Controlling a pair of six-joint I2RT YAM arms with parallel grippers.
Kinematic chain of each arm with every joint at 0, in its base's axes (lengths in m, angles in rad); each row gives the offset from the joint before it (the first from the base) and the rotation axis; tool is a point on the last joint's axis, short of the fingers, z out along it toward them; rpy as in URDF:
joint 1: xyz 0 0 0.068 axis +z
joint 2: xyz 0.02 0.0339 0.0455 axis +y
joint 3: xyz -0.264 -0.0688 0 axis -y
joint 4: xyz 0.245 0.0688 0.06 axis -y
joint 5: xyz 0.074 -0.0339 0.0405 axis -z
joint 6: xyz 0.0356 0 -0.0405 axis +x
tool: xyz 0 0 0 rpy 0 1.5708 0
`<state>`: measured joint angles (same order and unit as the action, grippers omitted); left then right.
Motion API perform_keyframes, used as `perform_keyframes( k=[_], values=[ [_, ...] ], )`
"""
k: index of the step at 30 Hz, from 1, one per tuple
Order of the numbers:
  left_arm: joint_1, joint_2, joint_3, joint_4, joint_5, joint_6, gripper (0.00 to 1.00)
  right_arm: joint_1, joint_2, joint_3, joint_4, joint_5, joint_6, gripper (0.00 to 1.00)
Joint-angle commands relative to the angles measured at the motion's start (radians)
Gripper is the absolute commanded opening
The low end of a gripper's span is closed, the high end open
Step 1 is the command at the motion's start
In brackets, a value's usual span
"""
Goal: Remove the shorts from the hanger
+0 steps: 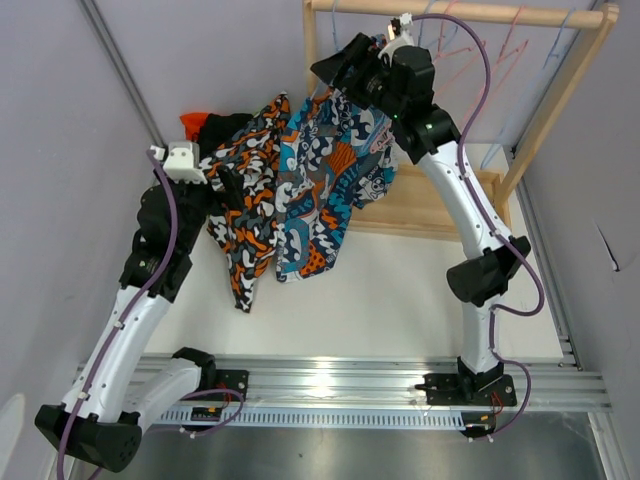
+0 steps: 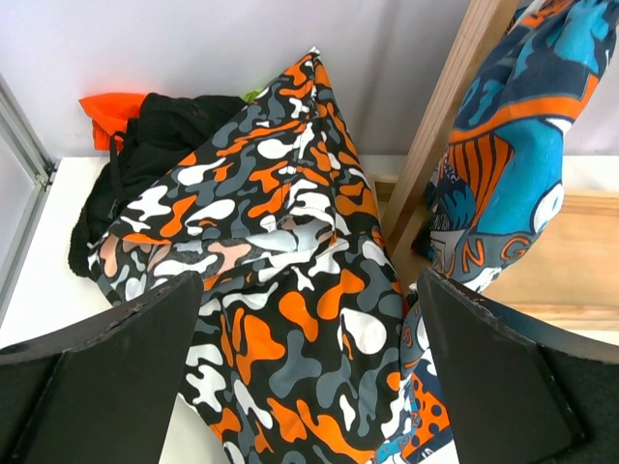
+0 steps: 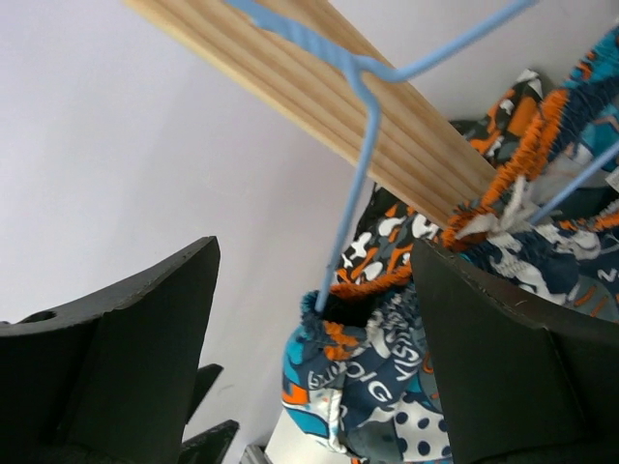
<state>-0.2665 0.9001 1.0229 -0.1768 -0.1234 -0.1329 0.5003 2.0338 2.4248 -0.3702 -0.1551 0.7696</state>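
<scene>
Scanning from the left, I count two pairs lying in a heap on the table (image 1: 400, 290) by the back wall: the orange-red shorts (image 1: 193, 122) and the black shorts (image 1: 228, 125). I judge those done. A sliver of green peeks out behind them in the left wrist view, too small for me to name.

Next comes my left gripper (image 2: 309, 290), jaws spread wide and pinching nothing, poised over the orange camo shorts (image 1: 248, 240). That pair slumps from near the rack's post down toward the table. I cannot tell whether any hanger holds it.

Just to its right, the blue patterned shorts (image 1: 320, 200) hang full length with their waistband gathered on the blue hanger (image 3: 346, 184), which hooks over the wooden rail (image 3: 290, 82). That pair is clearly left to do.

Up there sits my right gripper (image 3: 314, 261), jaws apart on either side of the hanger's wire and gripping nothing.

So I count four pairs plainly: two off, one on, one uncertain. Further right, more thin wire hangers, blue and pink, hang bare on the rail, too faint to count.
</scene>
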Motion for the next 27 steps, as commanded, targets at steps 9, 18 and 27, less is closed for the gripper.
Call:
perform_keyframes(
  k=[9,18,27],
  values=[
    [-0.007,-0.023,-0.02,0.036,0.013,-0.019,0.99,0.023,0.103,0.132,0.094,-0.041,0.039,0.75],
    [-0.008,-0.026,-0.033,0.039,0.013,-0.016,0.99,0.032,0.123,0.131,0.119,-0.035,0.048,0.13],
    [-0.059,0.003,0.057,-0.036,0.077,0.003,0.99,0.052,0.028,0.129,0.112,-0.003,-0.029,0.0]
  ],
)
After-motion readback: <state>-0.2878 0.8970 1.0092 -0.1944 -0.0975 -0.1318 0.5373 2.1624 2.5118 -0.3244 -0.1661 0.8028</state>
